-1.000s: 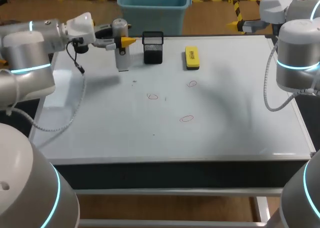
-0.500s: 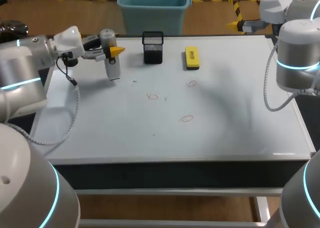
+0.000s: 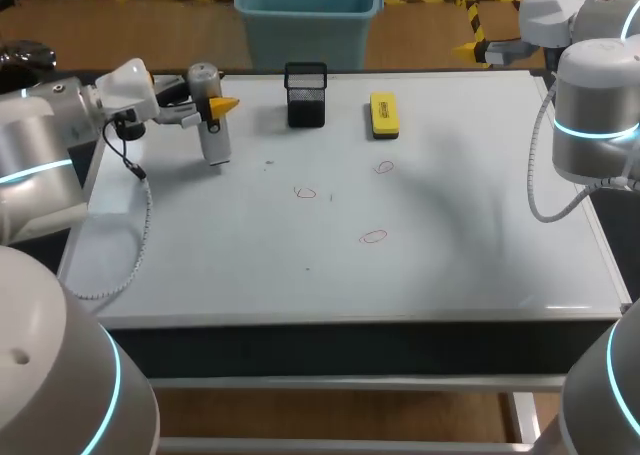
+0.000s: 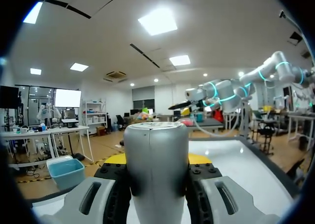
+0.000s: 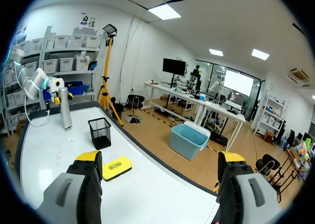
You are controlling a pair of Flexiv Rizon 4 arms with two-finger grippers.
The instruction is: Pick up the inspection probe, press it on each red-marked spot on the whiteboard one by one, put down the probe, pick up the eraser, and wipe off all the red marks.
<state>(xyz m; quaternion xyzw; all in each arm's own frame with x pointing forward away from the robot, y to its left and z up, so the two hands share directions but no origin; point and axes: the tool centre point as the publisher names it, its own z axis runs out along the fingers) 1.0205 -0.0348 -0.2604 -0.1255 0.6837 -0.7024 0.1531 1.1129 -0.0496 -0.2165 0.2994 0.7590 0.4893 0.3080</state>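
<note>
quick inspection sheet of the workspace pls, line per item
surface: whiteboard on the table, white, carrying three small red marks.
job's things: inspection probe roughly upright in the left gripper at the far left; whether its lower end touches the board cannot be told. Yellow eraser lies flat near the far edge.
clutter: black mesh cup stands between probe and eraser.
grippers: left gripper shut on the probe; right gripper open, holding nothing, off beyond the far right corner.
cables: left arm's cable loops over the board's left side; right arm's cable hangs beside that arm.
surroundings: nothing seen reaching over the table.
</note>
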